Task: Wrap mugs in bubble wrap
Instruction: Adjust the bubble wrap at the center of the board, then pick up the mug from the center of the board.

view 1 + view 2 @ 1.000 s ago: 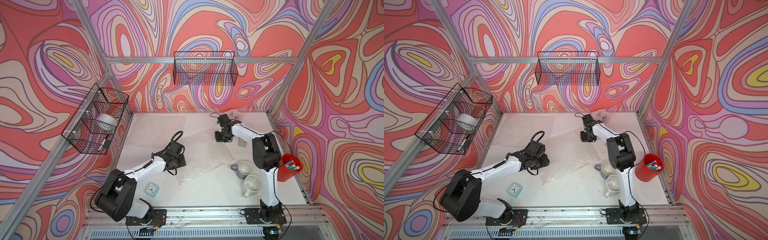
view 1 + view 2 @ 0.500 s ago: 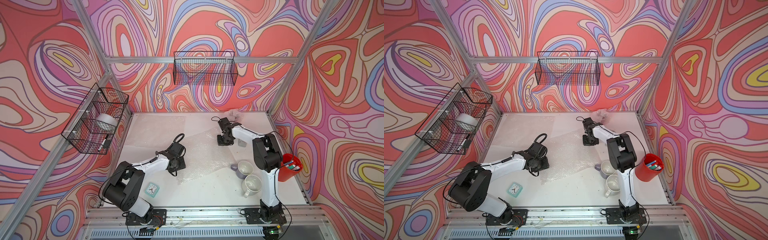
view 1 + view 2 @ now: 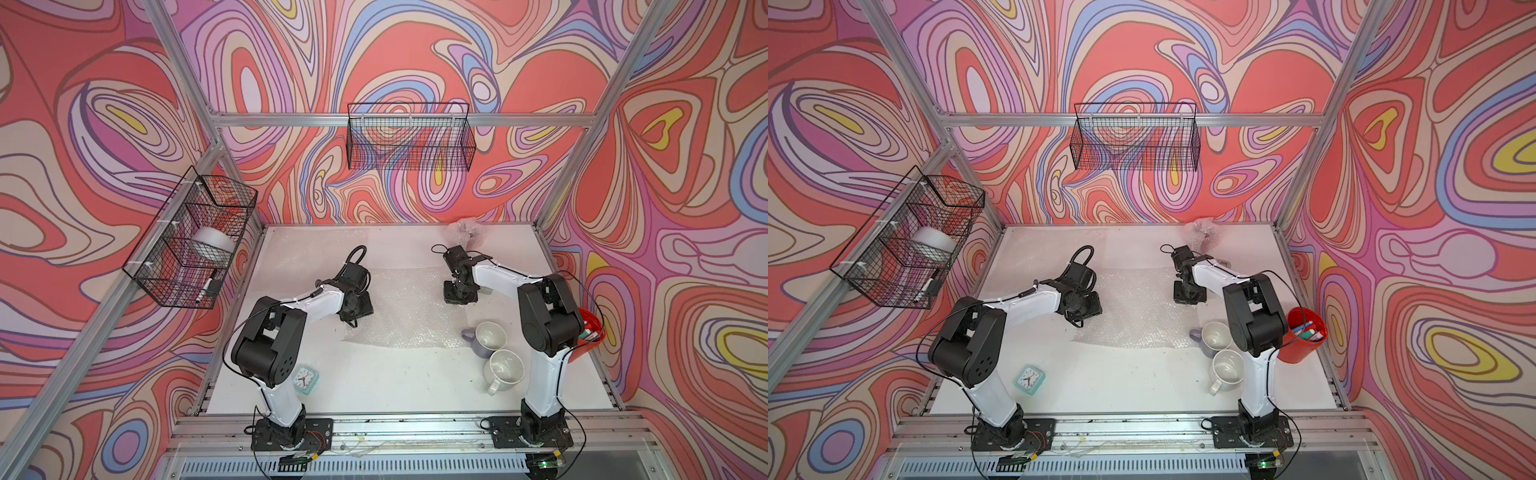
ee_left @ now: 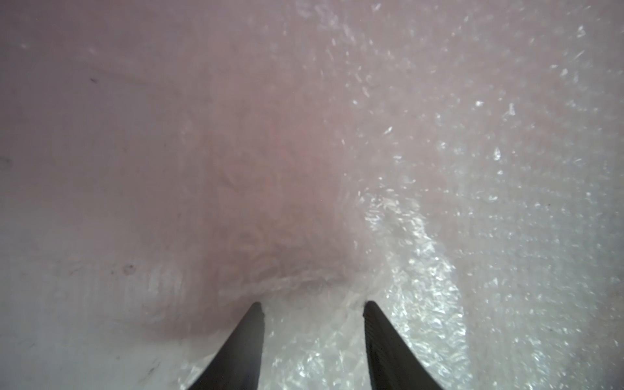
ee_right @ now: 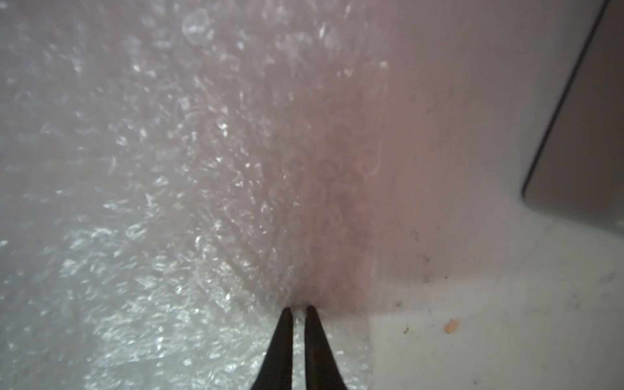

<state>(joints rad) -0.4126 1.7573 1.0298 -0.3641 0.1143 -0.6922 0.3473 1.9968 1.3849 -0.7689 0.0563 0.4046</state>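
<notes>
Lying on white table [image 3: 395,386], bubble wrap [image 3: 407,307], swirl-patterned walls [image 3: 415,62], left hand [image 4: 312,304] open, right hand [image 5: 297,309] pinching it.

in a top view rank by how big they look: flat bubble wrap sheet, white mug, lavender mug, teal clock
1. bubble wrap sheet, far the largest
2. white mug and lavender mug, near alike, not ranked apart
3. teal clock, smallest

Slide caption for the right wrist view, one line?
Right gripper, jaws nearly closed on the bubble wrap at its edge, over the white table.
</notes>
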